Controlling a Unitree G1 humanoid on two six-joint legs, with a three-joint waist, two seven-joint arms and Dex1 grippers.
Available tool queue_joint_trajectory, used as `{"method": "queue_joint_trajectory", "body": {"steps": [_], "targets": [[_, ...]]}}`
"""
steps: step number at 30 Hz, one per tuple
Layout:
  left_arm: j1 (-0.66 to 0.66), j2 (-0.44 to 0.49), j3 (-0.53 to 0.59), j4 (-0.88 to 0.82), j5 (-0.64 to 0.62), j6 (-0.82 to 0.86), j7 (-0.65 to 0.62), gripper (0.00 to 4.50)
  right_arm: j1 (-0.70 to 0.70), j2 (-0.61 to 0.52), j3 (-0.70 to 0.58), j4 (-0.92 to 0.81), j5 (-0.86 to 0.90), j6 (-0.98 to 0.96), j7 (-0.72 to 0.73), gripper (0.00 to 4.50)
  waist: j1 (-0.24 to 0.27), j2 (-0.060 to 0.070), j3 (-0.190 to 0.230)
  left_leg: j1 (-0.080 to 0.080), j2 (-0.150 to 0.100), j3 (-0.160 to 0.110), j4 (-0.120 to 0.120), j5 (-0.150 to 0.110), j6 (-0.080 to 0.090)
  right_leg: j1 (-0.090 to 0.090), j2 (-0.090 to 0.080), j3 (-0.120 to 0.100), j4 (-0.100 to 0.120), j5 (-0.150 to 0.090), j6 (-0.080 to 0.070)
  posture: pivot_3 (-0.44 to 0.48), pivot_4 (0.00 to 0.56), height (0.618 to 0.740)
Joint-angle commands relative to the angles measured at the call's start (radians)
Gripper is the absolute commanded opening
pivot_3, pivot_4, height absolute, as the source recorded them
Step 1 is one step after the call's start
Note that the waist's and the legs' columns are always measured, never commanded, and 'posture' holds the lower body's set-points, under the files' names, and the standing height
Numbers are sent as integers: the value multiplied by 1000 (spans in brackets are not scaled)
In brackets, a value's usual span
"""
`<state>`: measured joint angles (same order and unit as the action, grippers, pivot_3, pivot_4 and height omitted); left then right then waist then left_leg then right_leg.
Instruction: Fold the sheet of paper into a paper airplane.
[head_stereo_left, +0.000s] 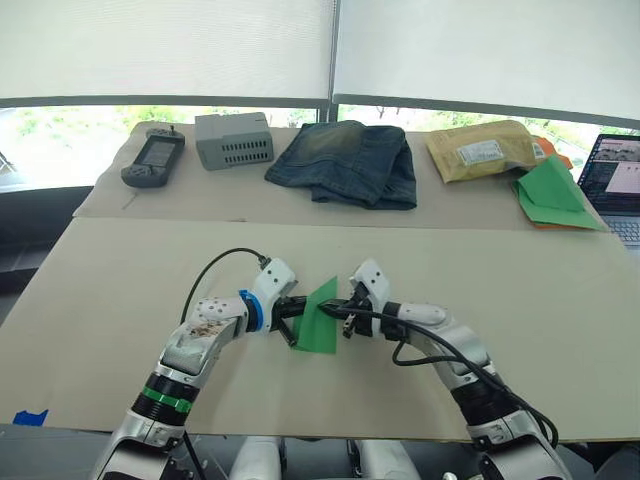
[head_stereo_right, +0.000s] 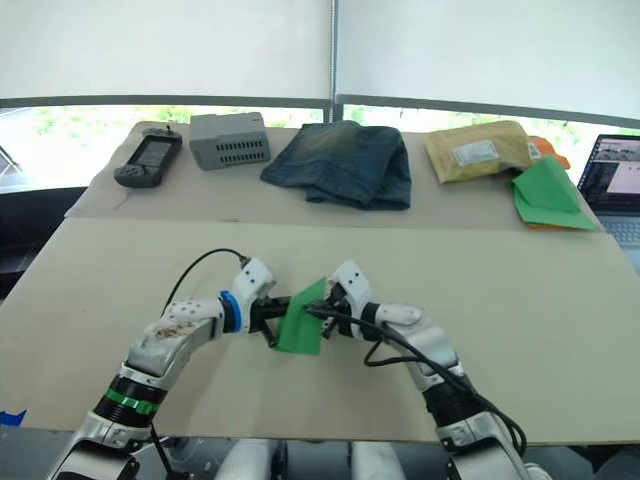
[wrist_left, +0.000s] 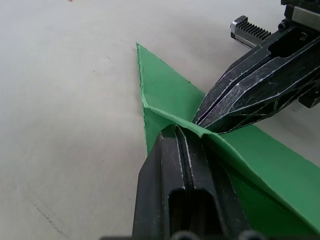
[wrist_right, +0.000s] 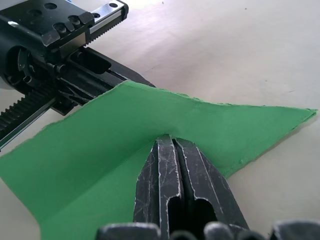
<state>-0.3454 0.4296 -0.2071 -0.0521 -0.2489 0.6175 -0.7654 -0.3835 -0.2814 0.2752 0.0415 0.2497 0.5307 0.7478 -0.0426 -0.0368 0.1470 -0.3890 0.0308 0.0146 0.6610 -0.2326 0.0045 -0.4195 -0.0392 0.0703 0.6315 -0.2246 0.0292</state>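
Note:
The sheet of paper (head_stereo_left: 318, 318) is bright green, partly folded, and lies on the table's middle between both grippers. My left gripper (head_stereo_left: 291, 312) is shut at its left edge; in the left wrist view the fingers (wrist_left: 172, 185) are tucked under the folded rim of the sheet (wrist_left: 165, 95). From the other side my right gripper (head_stereo_left: 343, 316) is shut at the same sheet, its fingers (wrist_right: 172, 187) against the paper's face (wrist_right: 125, 125). The two gripper tips nearly touch each other. No finished paper airplane is to be seen.
Along the far side of the cardboard-covered table (head_stereo_left: 120, 290) lie a handheld device (head_stereo_left: 153, 160), a grey box (head_stereo_left: 233, 139), folded jeans (head_stereo_left: 348, 163), a padded envelope (head_stereo_left: 482, 150) and a green-and-orange paper heap (head_stereo_left: 552, 194). A laptop (head_stereo_left: 618, 180) stands at the far right.

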Motion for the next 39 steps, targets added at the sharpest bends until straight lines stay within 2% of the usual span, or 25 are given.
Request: {"method": "queue_joint_trajectory", "body": {"steps": [1, 5, 8, 15, 20, 24, 31, 35, 39], "targets": [[-10, 41, 74, 11, -20, 24, 4, 0, 1, -8, 19, 31, -32, 11, -7, 87, -3, 0, 0, 0, 0, 0, 0, 0, 0, 0, 0, 0, 0, 0, 0, 0, 150, 740], [-58, 70, 169, 5, -92, 18, -29, 0, 6, -13, 31, 41, -37, 18, -5, 87, -3, 0, 0, -1, 1, 0, 0, 0, 0, -2, 2, 0, 0, 0, -1, 0, 150, 740], [-79, 58, 181, -14, -136, 23, -62, 0, 7, -17, 39, 49, -43, 18, -5, 87, 0, -1, 0, -1, 1, 0, 0, 0, 0, -1, 1, 0, 0, 0, -1, 0, 150, 740], [-124, -8, 82, -3, -113, 10, -81, 0, 19, -23, 45, 36, -59, 29, -23, 87, -1, -1, 0, -1, 1, 0, 0, 0, 0, -1, 0, 0, -1, 0, -1, 0, 150, 740], [-125, 7, -17, 69, -12, -32, -74, 0, 44, -35, 14, -25, -45, 62, -44, 87, 0, -1, 0, -1, 0, 0, 0, 0, 0, -1, 1, 0, 0, 0, -1, 0, 150, 740], [-103, 33, -50, 85, 27, -54, -89, 0, 61, -50, -13, -82, -28, 91, -55, 87, 5, -1, 0, -3, 0, 0, 0, 0, 0, -2, 0, 0, -1, 0, -1, 0, 150, 740], [-77, 24, -86, 112, 61, -101, -101, 0, 40, -57, -77, -157, 20, 120, -57, 87, 17, -1, 0, -4, -1, 0, 0, 0, 0, -2, -2, -1, -2, 0, 0, 0, 150, 740], [-74, 7, -90, 122, 76, -113, -95, 0, -6, -52, -68, -83, -8, 79, -57, 87, 20, -1, 0, -4, -1, 0, 0, 0, 0, -2, -2, -1, -2, 0, 0, 0, 150, 740], [-72, -1, -88, 127, 84, -121, -90, 0, -51, -28, -53, 67, -35, 2, -46, 87, 20, -1, 0, -3, -1, 0, 0, 0, 0, -2, -1, -1, -2, 0, 0, 0, 150, 740]]}}
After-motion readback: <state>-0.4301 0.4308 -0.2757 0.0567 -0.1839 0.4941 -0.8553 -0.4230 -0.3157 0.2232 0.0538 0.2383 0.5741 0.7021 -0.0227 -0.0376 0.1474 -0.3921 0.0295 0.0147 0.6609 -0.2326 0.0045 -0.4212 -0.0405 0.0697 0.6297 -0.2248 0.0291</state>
